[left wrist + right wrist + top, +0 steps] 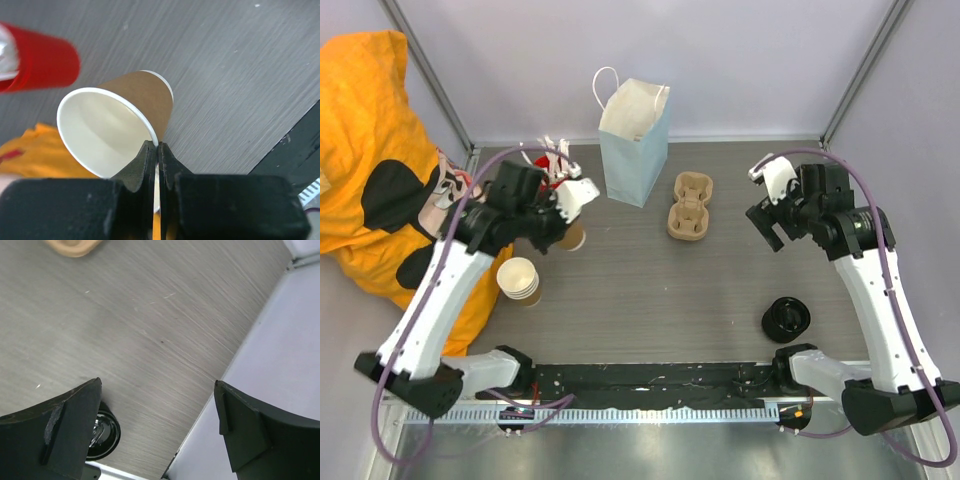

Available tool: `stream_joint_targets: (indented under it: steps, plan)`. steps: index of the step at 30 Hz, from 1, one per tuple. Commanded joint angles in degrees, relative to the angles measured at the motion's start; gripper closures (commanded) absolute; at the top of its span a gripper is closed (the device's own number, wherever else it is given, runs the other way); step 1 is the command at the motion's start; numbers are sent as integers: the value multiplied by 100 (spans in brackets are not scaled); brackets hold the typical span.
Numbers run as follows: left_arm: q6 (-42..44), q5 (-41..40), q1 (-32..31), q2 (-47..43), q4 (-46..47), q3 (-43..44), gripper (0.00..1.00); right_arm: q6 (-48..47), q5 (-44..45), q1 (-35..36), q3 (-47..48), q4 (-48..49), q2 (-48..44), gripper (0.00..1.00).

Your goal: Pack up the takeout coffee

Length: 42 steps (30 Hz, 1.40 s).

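A tan-brown paper cup (pixel 135 97) with a white rim and no lid hangs tilted over the table, its cream inside empty. My left gripper (pixel 158 146) is shut on its rim, one finger inside and one outside. From above, the cup (pixel 572 238) peeks out under the left gripper (pixel 563 222), left of the pale blue paper bag (pixel 635 150). No lidded takeout coffee is in view. My right gripper (pixel 767 225) hovers open at the right, nothing between its fingers (pixel 75 415).
A stack of lidless cups (pixel 519 279) stands near the left arm. Loose black lids (pixel 786 318) lie front right, also below the right gripper (pixel 102 435). A pulp cup carrier (pixel 688 206) lies beside the bag. A red object (pixel 45 62) and orange cloth (pixel 370 150) are at the left.
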Motion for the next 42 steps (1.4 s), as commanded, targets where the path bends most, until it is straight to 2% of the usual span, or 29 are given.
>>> stream_joint_targets:
  steps: [1, 5, 13, 19, 25, 36, 42]
  plan:
    - [-412, 588, -451, 629, 819, -92, 96, 394, 682, -138, 298, 524, 152, 2]
    - [-510, 62, -1198, 876, 1890, -619, 96, 491, 849, -418, 298, 630, 232, 2]
    - [-554, -958, -2454, 1684, 2525, -831, 97, 517, 1130, -762, 62, 639, 206, 1]
    - [-607, -1547, -3044, 2159, 2877, -1024, 97, 359, 1140, -1236, -185, 630, -14, 0]
    - [-607, -1461, -3150, 2537, 2939, -1007, 95, -106, 675, -1772, -404, 227, -137, 0]
    - [-721, -1575, -3335, 2766, 3079, -1182, 90, -440, 367, -1791, -791, -99, -436, 0]
    - [-774, -1627, -3388, 2810, 3133, -1288, 89, -897, 58, -1791, -897, -678, -594, 2]
